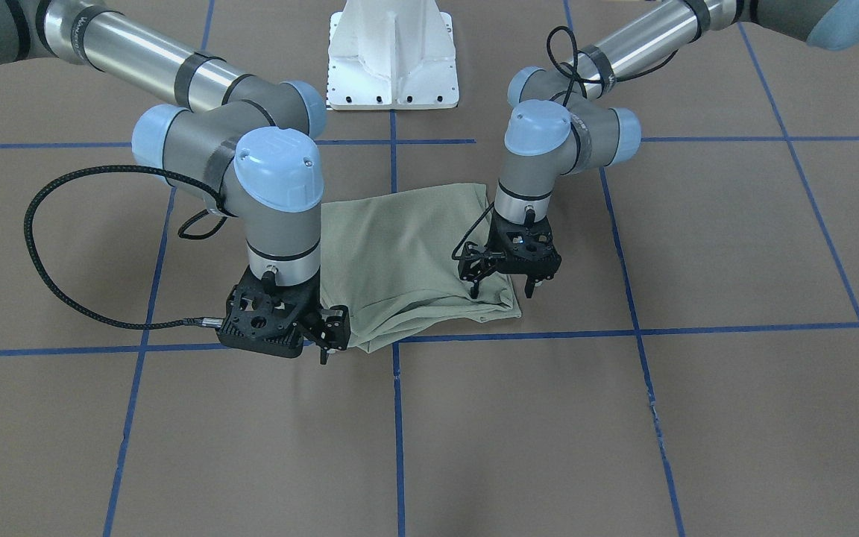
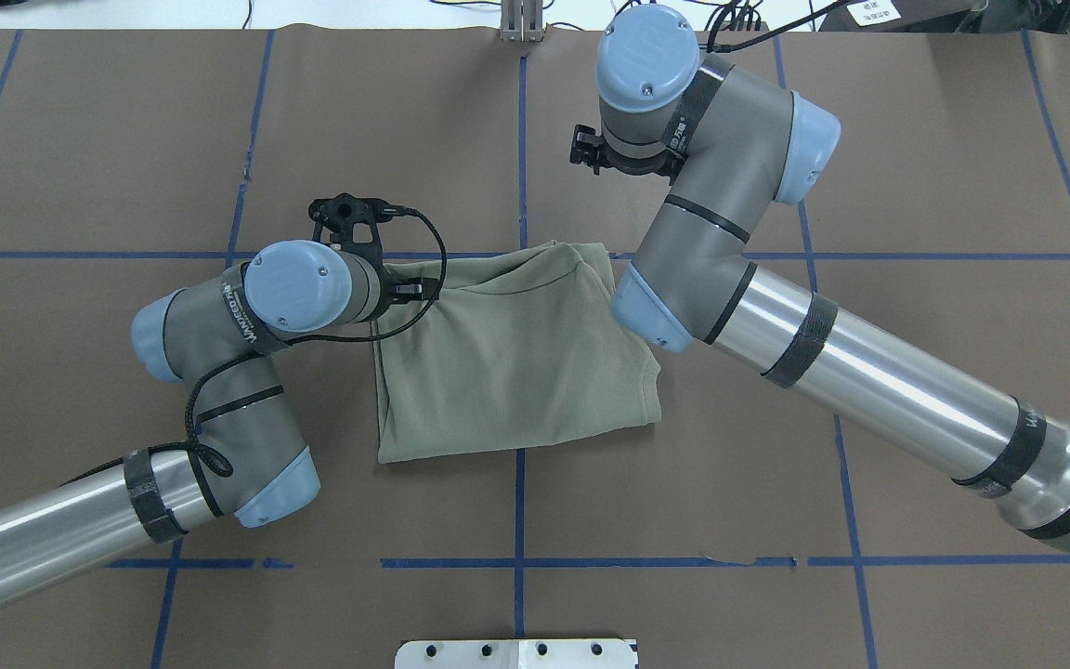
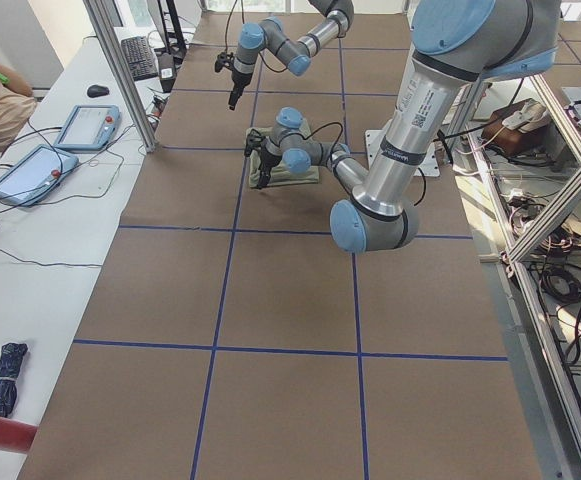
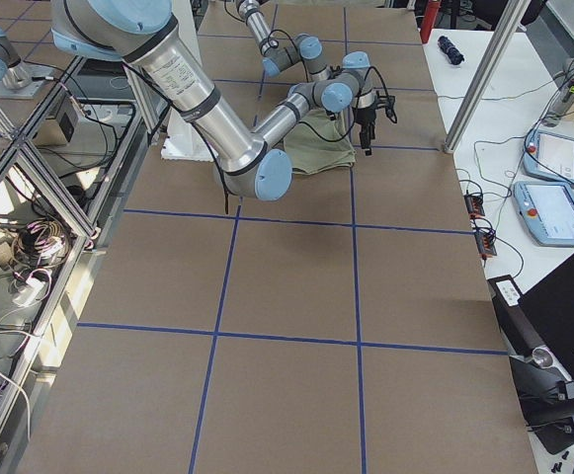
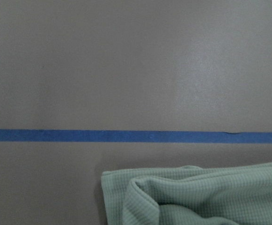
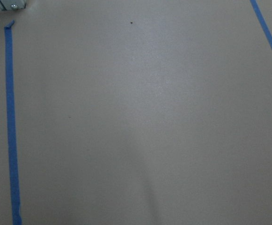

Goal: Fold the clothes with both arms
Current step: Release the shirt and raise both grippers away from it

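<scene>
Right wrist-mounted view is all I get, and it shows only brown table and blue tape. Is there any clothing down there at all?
Observer: Yes. A sage-green shirt lies folded on the table, outside your camera's frame.
Operator: Is the claw under my camera holding it?
Observer: No. The right claw hangs raised above the table beside one shirt corner, with no cloth in it.

Blue-taped brown table, white pedestal
</scene>
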Robot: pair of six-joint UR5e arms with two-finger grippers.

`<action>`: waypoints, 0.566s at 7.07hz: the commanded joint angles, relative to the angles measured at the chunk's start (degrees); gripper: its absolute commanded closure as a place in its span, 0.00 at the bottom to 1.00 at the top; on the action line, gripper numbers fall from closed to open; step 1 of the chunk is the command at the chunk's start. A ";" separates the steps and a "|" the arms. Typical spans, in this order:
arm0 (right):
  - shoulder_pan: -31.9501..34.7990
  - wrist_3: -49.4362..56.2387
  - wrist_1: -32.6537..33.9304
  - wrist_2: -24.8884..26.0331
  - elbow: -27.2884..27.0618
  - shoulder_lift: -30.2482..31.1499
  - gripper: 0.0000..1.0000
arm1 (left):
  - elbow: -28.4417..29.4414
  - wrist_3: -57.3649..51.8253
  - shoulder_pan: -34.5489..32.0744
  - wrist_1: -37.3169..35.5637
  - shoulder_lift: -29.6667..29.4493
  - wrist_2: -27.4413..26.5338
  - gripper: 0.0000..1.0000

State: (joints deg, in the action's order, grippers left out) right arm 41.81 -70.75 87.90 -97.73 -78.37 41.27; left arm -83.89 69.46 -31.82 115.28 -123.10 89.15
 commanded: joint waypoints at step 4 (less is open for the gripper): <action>0.03 2.01 -0.27 -0.70 -0.12 0.56 0.00 | 3.21 -10.88 -9.47 0.21 -0.48 1.10 0.00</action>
State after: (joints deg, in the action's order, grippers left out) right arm 41.72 -70.02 87.73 -97.95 -78.43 41.69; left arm -80.10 62.88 -38.74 115.52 -123.47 88.57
